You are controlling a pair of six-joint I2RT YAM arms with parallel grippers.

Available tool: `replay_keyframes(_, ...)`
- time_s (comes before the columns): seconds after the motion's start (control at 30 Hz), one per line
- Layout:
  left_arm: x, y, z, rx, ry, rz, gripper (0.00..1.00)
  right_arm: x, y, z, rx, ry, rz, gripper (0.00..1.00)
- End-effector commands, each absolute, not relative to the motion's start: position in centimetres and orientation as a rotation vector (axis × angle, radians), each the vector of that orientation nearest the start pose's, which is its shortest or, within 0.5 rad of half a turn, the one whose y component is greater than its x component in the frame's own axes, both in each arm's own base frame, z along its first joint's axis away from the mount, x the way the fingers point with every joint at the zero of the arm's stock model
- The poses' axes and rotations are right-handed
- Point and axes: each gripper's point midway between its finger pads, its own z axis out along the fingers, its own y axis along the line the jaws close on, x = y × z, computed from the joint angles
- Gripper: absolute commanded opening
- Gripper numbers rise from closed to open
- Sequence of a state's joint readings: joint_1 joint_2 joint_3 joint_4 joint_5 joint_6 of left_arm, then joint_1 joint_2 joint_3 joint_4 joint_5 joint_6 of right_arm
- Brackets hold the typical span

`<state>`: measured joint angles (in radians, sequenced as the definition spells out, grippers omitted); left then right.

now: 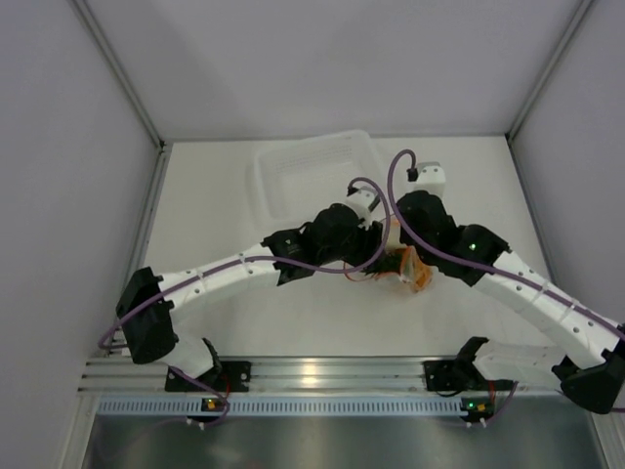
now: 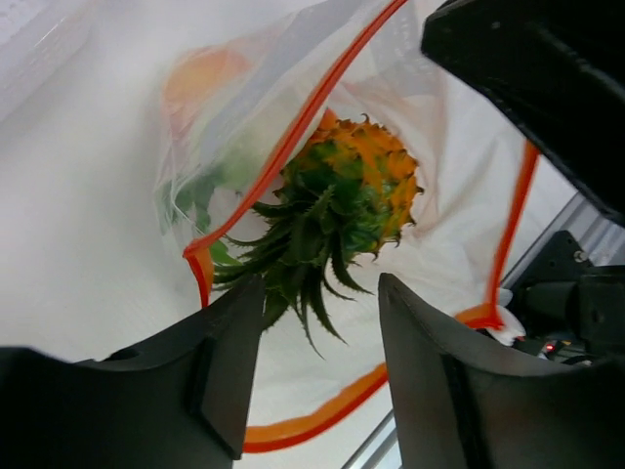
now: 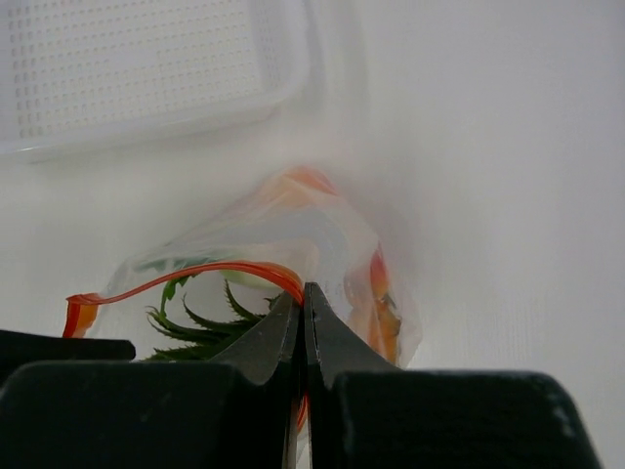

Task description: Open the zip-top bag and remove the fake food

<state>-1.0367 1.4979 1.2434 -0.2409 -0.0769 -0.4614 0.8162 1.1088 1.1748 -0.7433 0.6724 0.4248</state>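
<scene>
— Two end effectors, both at the bag. What is each doing?

— Nearest, the left end effector (image 2: 317, 293) stands part-spread, its fingers (image 2: 229, 362) either side of the green leaves, gripping nothing. The right end effector (image 3: 304, 293) is pinched tight on the rim of the soft clear zip-top bag with the red-orange strip (image 2: 444, 230), holding the mouth up.

— Where is the bag?

— Between the two arms, over the middle of the white desk (image 1: 293, 313), mouth open. The orange plastic toy pineapple with green leaves (image 2: 363, 176) lies just inside, leaves toward the left fingers. Deeper in sits more fake food (image 2: 195, 83), blurred orange and green.

— Risks?

— Closing on the thin leaves alone could let the pineapple slip. Catching the film with them would drag the bag along. If the right pinch slides off the strip, the mouth sags shut. Beyond, the rigid clear rectangular tray (image 1: 312, 166) sits apart.
</scene>
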Motion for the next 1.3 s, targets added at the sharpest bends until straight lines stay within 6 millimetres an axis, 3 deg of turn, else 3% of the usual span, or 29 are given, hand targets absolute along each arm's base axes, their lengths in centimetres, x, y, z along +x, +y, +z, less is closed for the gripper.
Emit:
replay_keyframes(0.0, 24.0, -39.8, 22.5, 0.55, 2.058, -0.77, 0.59, 27.4, 16.2, 28.2, -0.003, 1.991, 0.128, 0.0)
replay_keyframes(0.07, 24.2, -39.8, 21.8, 0.552, 2.071, -0.754, 0.64, 27.4, 16.1, 28.1, -0.004, 1.99, 0.128, 0.0)
replay_keyframes(0.43, 23.4, -40.4, 16.0, 0.62, 2.197, -0.712, 0.68, 27.3, 16.4, 28.0, 0.024, 1.962, 0.179, 0.0)
replay_keyframes(0.67, 23.8, -40.3, 12.6, 0.597, 2.261, -0.634, 0.74, 26.8, 18.5, 27.5, -0.004, 1.974, 0.324, 0.0)
replay_keyframes(0.83, 23.7, -42.2, 13.2, 0.561, 2.22, -0.761, 0.54, 26.1, 19.9, 27.6, -0.011, 1.968, 0.446, 0.0)
replay_keyframes(0.97, 23.7, -43.1, 13.3, 0.534, 2.209, -0.815, 0.44, 25.7, 20.4, 27.8, -0.025, 1.97, 0.489, 0.0)
replay_keyframes(1.07, 23.8, -43.5, 13.1, 0.533, 2.214, -0.82, 0.26, 25.5, 20.2, 27.9, -0.024, 1.966, 0.492, 0.0)
replay_keyframes(1.27, 23.5, -43.4, 12.5, 0.541, 2.233, -0.824, 0.14, 25.7, 19.2, 27.9, -0.008, 1.959, 0.442, 0.0)
